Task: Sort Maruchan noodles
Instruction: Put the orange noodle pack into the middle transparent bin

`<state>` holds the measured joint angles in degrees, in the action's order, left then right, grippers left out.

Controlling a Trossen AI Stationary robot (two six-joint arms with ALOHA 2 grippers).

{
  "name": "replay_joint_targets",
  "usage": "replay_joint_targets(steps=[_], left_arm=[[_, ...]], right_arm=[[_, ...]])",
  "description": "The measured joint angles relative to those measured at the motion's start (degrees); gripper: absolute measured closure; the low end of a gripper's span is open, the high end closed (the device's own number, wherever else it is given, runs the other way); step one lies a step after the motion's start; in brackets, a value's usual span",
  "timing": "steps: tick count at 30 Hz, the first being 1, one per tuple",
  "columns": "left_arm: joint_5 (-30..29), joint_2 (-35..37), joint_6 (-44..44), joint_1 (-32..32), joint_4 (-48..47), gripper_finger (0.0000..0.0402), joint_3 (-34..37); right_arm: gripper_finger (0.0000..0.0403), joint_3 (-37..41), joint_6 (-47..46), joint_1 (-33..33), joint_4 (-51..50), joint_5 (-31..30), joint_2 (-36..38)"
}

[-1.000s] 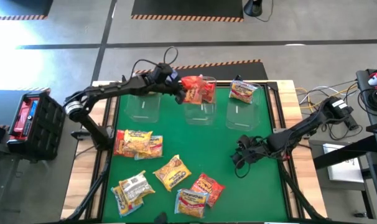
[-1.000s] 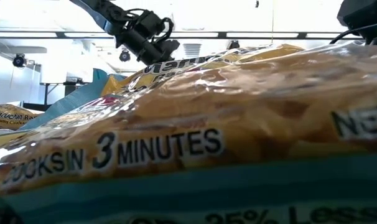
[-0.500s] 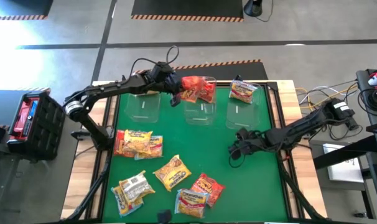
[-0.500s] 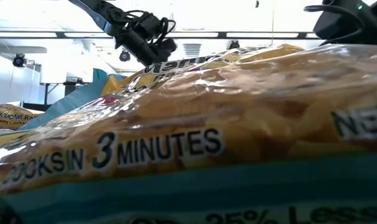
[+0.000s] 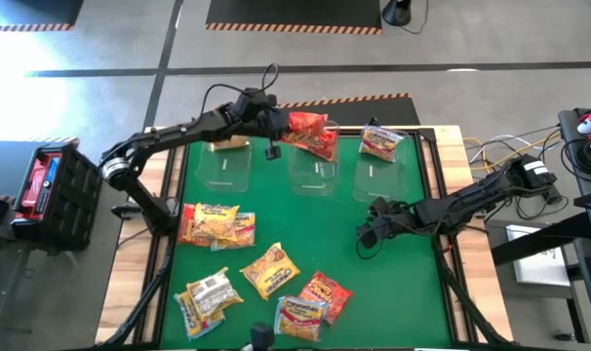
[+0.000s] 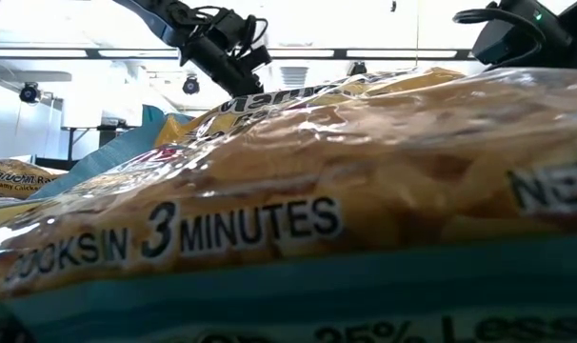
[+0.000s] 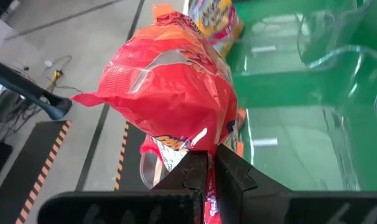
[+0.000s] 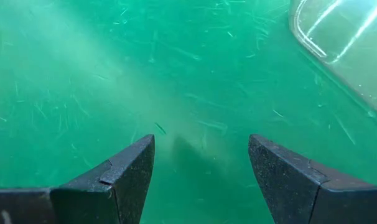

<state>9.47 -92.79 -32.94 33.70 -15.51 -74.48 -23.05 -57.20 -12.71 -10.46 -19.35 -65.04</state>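
The left gripper (image 5: pixel 276 125) has its jaws clamped on a red noodle packet (image 5: pixel 310 132), held up above the back rim of the middle clear bin (image 5: pixel 313 175); the packet reaches from the jaws toward the right, its long axis running along the row of bins. Dropping it calls for a short move forward over that bin's mouth. The right gripper (image 5: pixel 367 234) hovers with jaws wide and empty over bare green tabletop (image 5: pixel 315 224), just in front of the right clear bin.
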Motion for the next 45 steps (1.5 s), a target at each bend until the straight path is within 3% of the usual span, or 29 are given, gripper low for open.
replay_joint_targets(steps=[9,16,20,34,45], left_arm=[[0.01,-4.59,-4.22,0.00,-3.94,0.0401,-3.16],[0.58,-11.49,-5.73,-0.14,-19.80,0.0401,-15.25],[4.40,-14.07,-9.26,-0.26,-25.81,0.0401,-21.28],[4.27,-17.98,-16.41,-0.55,-28.04,0.0401,-24.97],[-2.68,-21.85,-20.62,-0.53,-24.44,0.0401,-24.98]], right_arm=[[0.0154,-0.05,0.25,0.00,0.50,-0.09,0.02],[0.0154,-0.06,0.25,0.00,0.87,-0.16,0.02],[0.0154,-0.06,0.27,0.00,0.92,-0.16,0.02],[0.0154,-0.06,0.25,0.00,0.92,-0.14,0.02],[0.0154,-0.06,0.25,0.00,0.94,-0.11,0.02]])
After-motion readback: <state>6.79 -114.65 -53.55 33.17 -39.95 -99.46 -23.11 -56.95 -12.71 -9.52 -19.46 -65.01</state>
